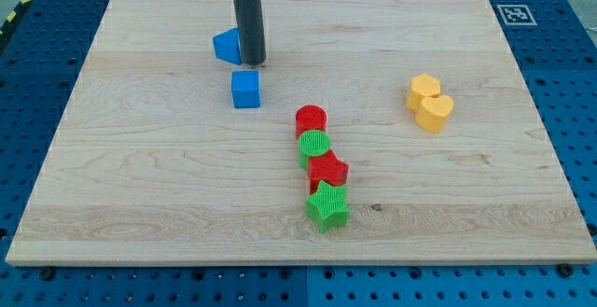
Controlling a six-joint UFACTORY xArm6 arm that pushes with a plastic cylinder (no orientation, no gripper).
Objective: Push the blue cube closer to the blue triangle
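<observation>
The blue cube (245,90) sits on the wooden board at the upper left of centre. The blue triangle (227,46) lies just above it and slightly to the left, a small gap between them. My tip (254,62) rests on the board right beside the triangle's right edge, just above the cube's top right corner. The rod partly hides the triangle's right side.
A column of blocks runs down the middle: a red cylinder (311,120), a green cylinder (315,146), a red star (327,171) and a green star (327,206). Two yellow blocks (429,104) sit at the right. The board's edge (298,262) meets a blue pegboard.
</observation>
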